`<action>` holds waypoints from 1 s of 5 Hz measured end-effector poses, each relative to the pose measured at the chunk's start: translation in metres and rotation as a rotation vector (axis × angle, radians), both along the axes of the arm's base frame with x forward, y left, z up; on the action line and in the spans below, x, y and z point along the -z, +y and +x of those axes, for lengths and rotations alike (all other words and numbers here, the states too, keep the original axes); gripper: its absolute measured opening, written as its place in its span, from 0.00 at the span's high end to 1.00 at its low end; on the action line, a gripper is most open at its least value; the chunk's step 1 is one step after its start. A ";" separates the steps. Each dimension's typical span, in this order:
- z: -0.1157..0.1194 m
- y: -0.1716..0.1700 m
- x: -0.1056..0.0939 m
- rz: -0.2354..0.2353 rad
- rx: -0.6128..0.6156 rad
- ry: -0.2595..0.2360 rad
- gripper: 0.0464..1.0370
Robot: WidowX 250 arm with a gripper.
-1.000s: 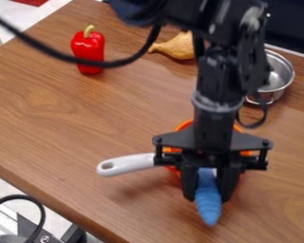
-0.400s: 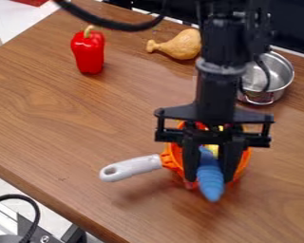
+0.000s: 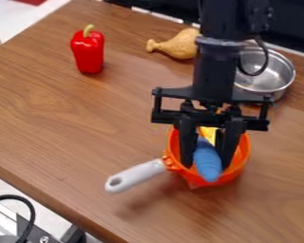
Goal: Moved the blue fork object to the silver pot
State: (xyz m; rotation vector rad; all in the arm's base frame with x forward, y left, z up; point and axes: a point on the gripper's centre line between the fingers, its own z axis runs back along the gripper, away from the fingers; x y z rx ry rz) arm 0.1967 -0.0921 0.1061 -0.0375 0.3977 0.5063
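Note:
My gripper [image 3: 208, 159] hangs over the orange strainer at the right of centre, its two fingers on either side of the blue fork object [image 3: 207, 163]. The blue piece is ribbed, its rounded end pointing toward the camera and overlapping the strainer's bowl; whether it touches the bowl I cannot tell. Behind the arm at the upper right stands the silver pot [image 3: 276, 72], its left part partly covered by the arm and a cable.
An orange strainer [image 3: 242, 151] with a white handle sits under the gripper, something yellow inside it. A red pepper [image 3: 88, 50] stands at the upper left. A brown drumstick [image 3: 178, 44] lies left of the pot. The table's edge runs along the lower left.
The gripper has moved up the view, toward the table's far side, carrying the blue object. The strainer has shifted slightly, its handle swinging a little lower and right.

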 end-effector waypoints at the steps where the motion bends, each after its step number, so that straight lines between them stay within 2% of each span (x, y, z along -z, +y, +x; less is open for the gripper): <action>1: 0.001 0.000 -0.005 -0.016 -0.001 0.006 0.64; 2: 0.004 -0.002 -0.005 -0.028 -0.008 -0.013 0.64; 4: 0.013 -0.004 -0.009 -0.074 -0.011 -0.091 0.64; 5: 0.025 -0.006 -0.017 -0.084 -0.030 -0.135 0.64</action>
